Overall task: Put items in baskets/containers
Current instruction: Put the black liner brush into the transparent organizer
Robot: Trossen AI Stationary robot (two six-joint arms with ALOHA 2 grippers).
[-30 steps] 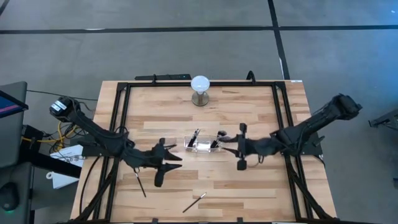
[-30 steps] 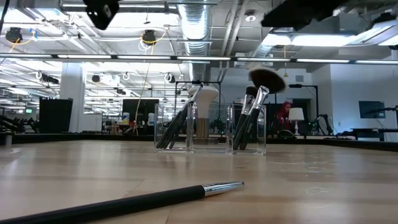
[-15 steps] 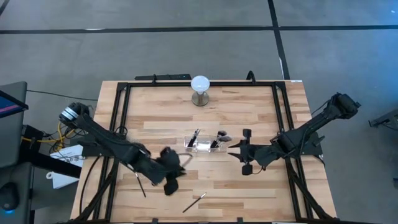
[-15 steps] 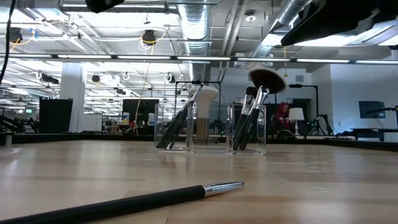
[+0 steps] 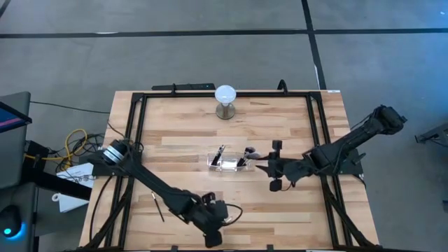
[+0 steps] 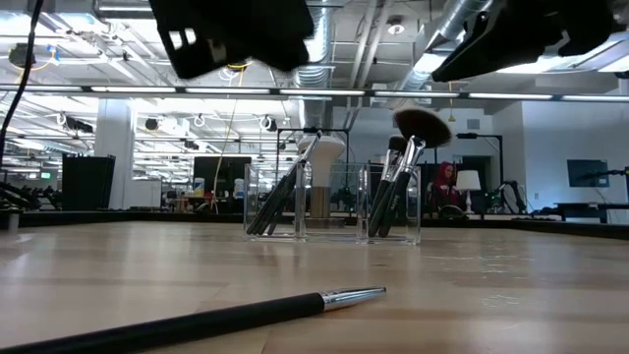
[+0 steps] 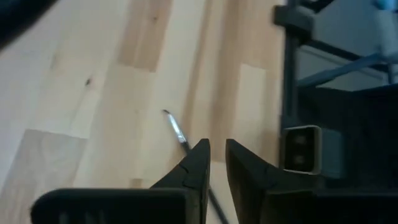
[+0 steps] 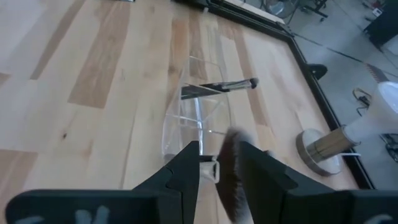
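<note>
1. Brush (image 6: 197, 320) lies flat on the table (image 5: 182, 126) near the front edge; others stand in the clear holder (image 5: 228, 163).
2. Left gripper (image 7: 214, 163) hovers over it, fingers slightly apart, empty.
3. Right gripper (image 8: 217, 163) waits beside the holder, slightly spread, empty.
4. Judged light, stiff, slick; best pinched mid-handle.

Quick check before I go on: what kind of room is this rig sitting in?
Probably a large open lab or industrial workspace. The low view shows exposed ceiling ducts and strip lights, with a person among desks behind the clear holder. From above, the wooden table stands on bare grey floor.
</note>
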